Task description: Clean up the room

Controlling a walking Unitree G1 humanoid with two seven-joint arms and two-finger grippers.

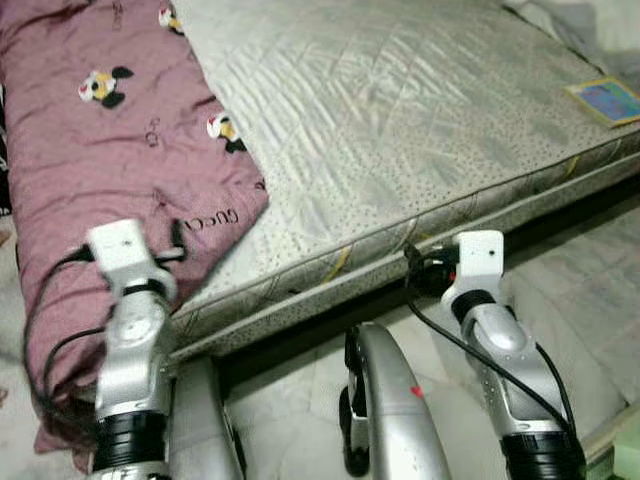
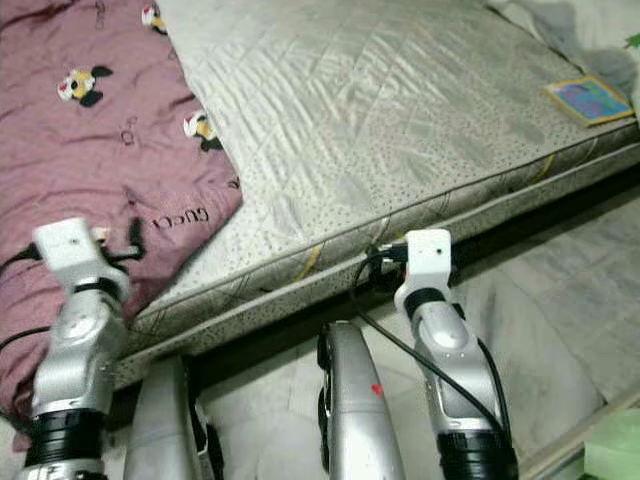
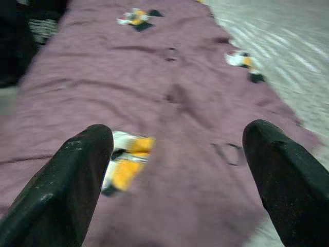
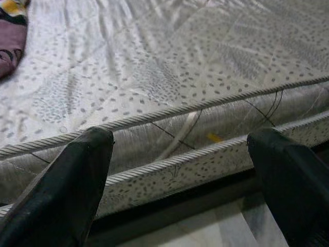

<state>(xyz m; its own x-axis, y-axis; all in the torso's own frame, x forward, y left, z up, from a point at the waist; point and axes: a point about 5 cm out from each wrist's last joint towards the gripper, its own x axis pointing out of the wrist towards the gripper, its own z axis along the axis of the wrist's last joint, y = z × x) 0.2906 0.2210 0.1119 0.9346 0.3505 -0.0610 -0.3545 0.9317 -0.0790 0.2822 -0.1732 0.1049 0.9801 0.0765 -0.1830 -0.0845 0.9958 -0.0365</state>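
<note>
A mauve blanket (image 1: pixel 90 150) printed with cartoon mice lies over the left part of a bare grey quilted mattress (image 1: pixel 400 120), and its edge hangs off the near side. My left arm (image 1: pixel 135 320) reaches over the blanket's lower end. In the left wrist view the left gripper (image 3: pixel 179 135) is open just above the blanket (image 3: pixel 175 92), with nothing between its fingers. My right arm (image 1: pixel 485 300) is in front of the mattress side. The right gripper (image 4: pixel 181 136) is open, facing the mattress edge (image 4: pixel 169 116) and holding nothing.
A blue and yellow label (image 1: pixel 607 100) sits at the mattress's far right corner. Crumpled pale fabric (image 1: pixel 560 20) lies behind it. Pale floor tiles (image 1: pixel 580 270) run along the bed's dark base. A green object (image 1: pixel 625 450) shows at the lower right corner.
</note>
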